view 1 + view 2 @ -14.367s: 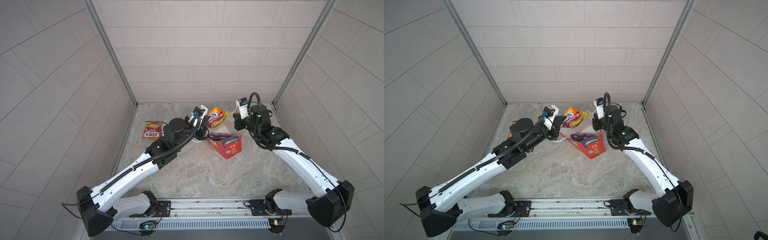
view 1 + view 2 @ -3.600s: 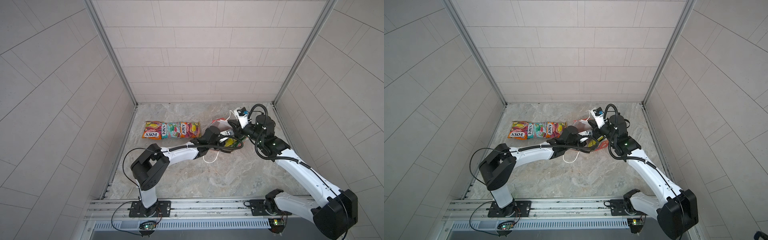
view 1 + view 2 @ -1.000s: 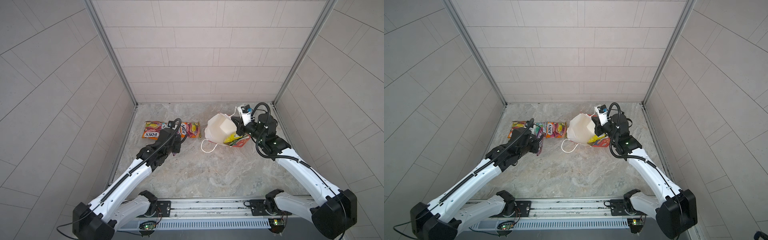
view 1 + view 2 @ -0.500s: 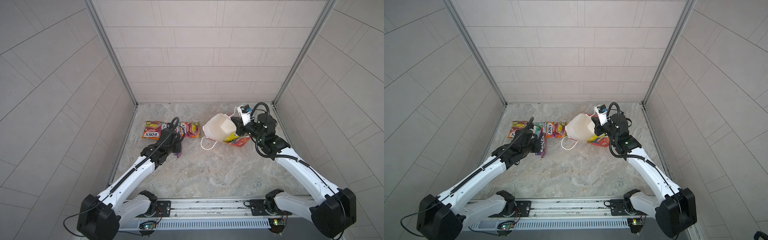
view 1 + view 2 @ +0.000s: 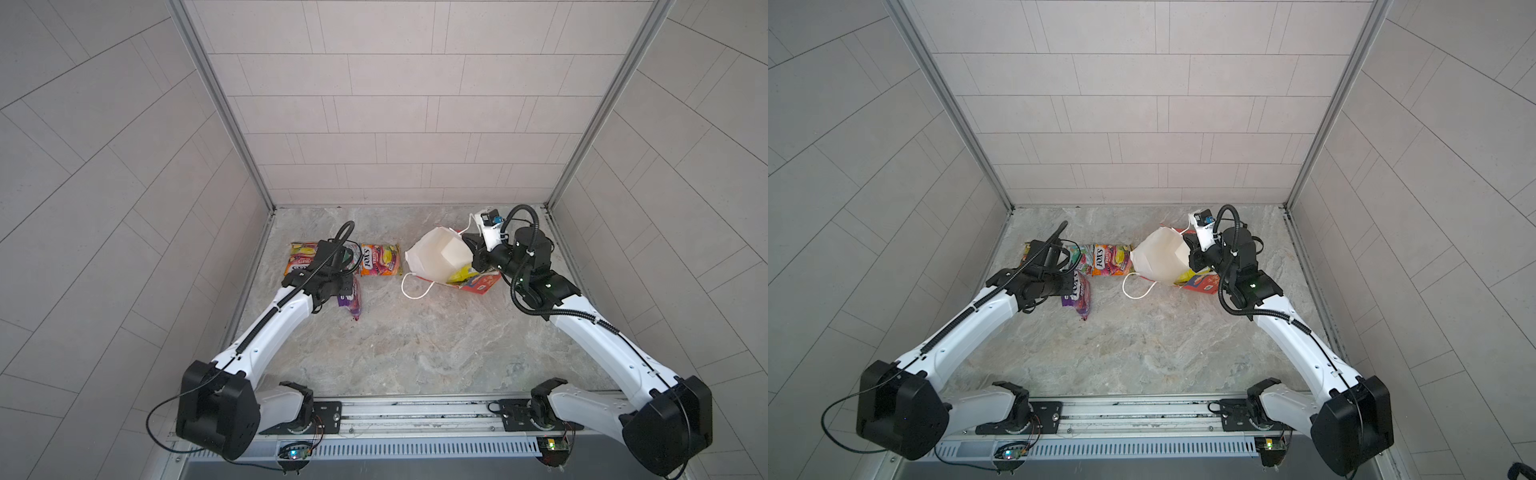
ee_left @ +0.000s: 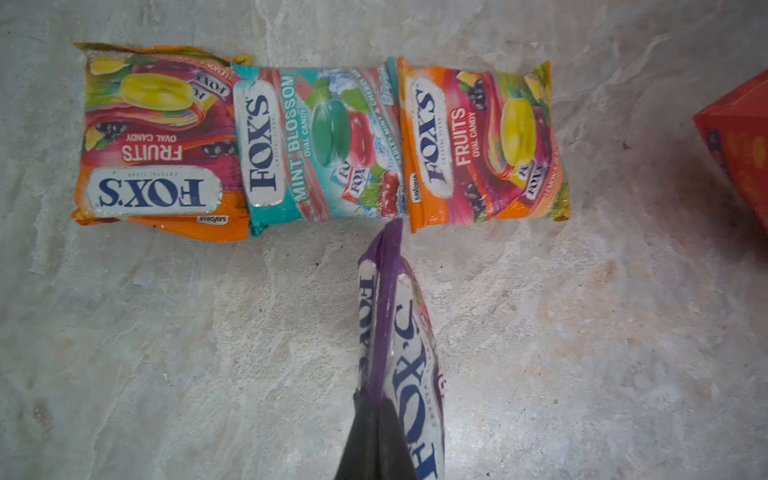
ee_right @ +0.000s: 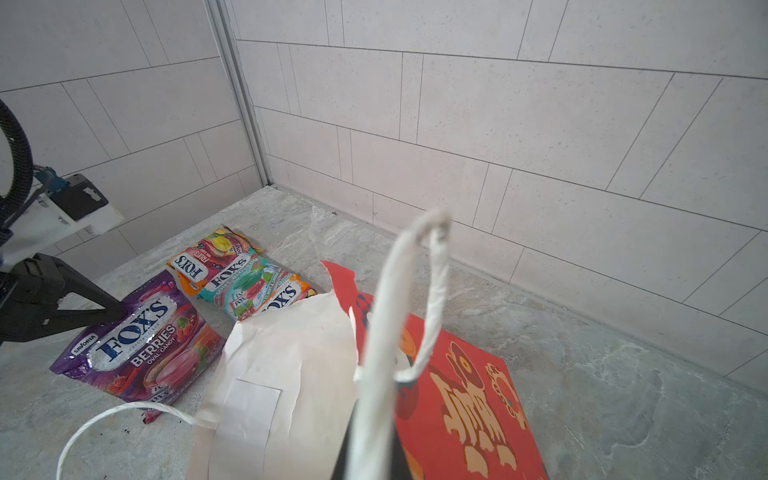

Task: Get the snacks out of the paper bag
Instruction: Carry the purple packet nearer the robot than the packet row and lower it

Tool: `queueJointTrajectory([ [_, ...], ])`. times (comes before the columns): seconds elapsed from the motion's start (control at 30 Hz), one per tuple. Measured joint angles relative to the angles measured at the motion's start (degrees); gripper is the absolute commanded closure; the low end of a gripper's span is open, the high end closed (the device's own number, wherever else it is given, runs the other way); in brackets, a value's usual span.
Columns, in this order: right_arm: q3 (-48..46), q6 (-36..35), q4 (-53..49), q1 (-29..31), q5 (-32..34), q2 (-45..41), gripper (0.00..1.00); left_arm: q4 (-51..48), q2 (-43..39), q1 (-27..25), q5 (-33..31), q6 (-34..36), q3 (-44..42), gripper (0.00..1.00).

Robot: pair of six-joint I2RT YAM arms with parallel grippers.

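The seemingly light, easily creased bag (image 5: pixel 434 259) lies tipped right of centre in a top view, the right gripper (image 5: pixel 470 250) clamped on its rim, while left of centre the left gripper (image 6: pixel 374 411) pinches the soft, slippery-looking purple packet (image 6: pixel 401 328) by its edge.

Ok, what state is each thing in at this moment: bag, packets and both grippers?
paper bag: on its side, mouth held open.
purple packet: out of the bag, clamped at one edge.
yellow packet: inside the bag, partly showing.
orange packets, teal packet: flat on the table, in one row.
left gripper: shut on purple packet.
right gripper: shut on paper bag at its handle.
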Motion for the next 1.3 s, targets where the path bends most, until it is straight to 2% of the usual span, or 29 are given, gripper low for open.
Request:
queueJointTrajectory([
  [0.27,0.0,-0.24,0.0,0.0,0.57,0.0,1.0,-10.23,4.59,2.34,-6.08,6.01,5.79,0.9],
  [0.37,0.0,-0.24,0.0,0.0,0.79,0.0,1.0,-12.96,5.86,3.1,-9.62,8.11,7.56,0.64],
  [0.47,-0.02,-0.26,0.0,-0.09,0.9,0.0,1.0,-15.1,6.21,3.48,-12.57,9.31,9.05,0.48],
  [0.5,-0.02,-0.26,0.0,-0.11,0.92,0.0,1.0,-15.82,6.16,3.54,-13.0,9.62,9.79,0.45],
  [0.67,-0.02,-0.26,0.0,-0.11,0.94,0.0,1.0,-15.65,4.68,3.61,-11.26,9.29,11.69,0.4],
  [0.73,-0.02,-0.26,0.0,-0.11,0.94,0.0,1.0,-14.88,3.69,2.93,-9.2,8.26,11.69,0.43],
  [0.83,-0.04,-0.26,0.0,-0.11,0.94,0.0,1.0,-11.32,2.84,-0.26,-6.69,6.01,10.56,0.6],
  [0.9,-0.07,-0.26,0.0,-0.11,0.94,0.0,1.0,-7.41,3.06,-2.4,-3.5,3.23,7.93,0.76],
  [0.97,-0.07,-0.26,0.0,-0.11,0.92,0.0,1.0,-4.17,4.31,-3.69,0.17,1.16,4.98,0.83],
  [1.07,-0.09,-0.26,0.0,-0.11,0.94,0.02,1.0,0.28,8.04,-3.87,4.48,-2.4,0.55,0.98],
  [1.3,-0.24,-0.26,0.0,-0.11,0.96,0.02,1.0,6.73,14.36,-3.87,8.5,-7.61,-7.74,1.0],
])
